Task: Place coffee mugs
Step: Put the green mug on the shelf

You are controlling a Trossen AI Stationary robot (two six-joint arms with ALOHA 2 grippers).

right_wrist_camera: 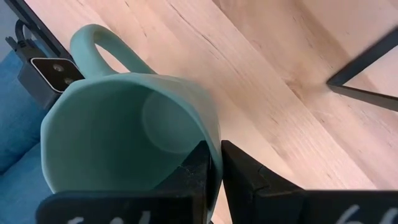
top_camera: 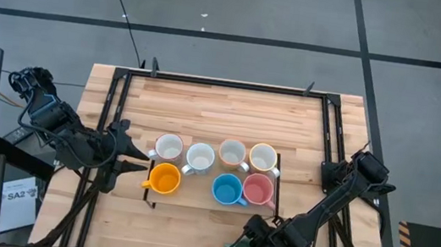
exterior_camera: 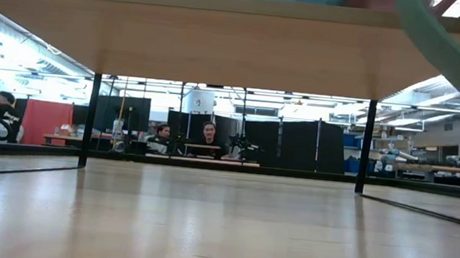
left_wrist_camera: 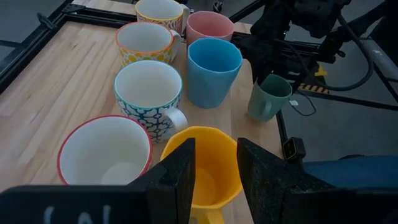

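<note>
Seven coffee mugs stand on a low wooden shelf (top_camera: 194, 192): several white ones in the far row (top_camera: 200, 157), and orange (top_camera: 164, 178), blue (top_camera: 227, 190) and pink (top_camera: 259, 189) in the near row. My left gripper (left_wrist_camera: 214, 180) hovers open at the shelf's left end, above and beside the orange mug (left_wrist_camera: 208, 162), touching nothing. My right gripper (right_wrist_camera: 221, 168) is at the table's near edge, right of middle, shut on the dark green mug (right_wrist_camera: 124, 118). That mug also shows in the left wrist view (left_wrist_camera: 268, 96). My right gripper pinches the green mug's wall at the rim (right_wrist_camera: 208, 134), opposite the handle (right_wrist_camera: 99, 43), with one finger inside the mug and one outside. The fingers come from above, pointing steeply down. The mug hangs mouth up, slightly tilted, clear of the tabletop.
The shelf stands on thin black legs (exterior_camera: 89, 121) with open tabletop beneath it. A black frame (top_camera: 226, 82) runs around the tabletop. Bare wood lies behind the shelf and to both sides. People sit in the room beyond the table (exterior_camera: 208, 135).
</note>
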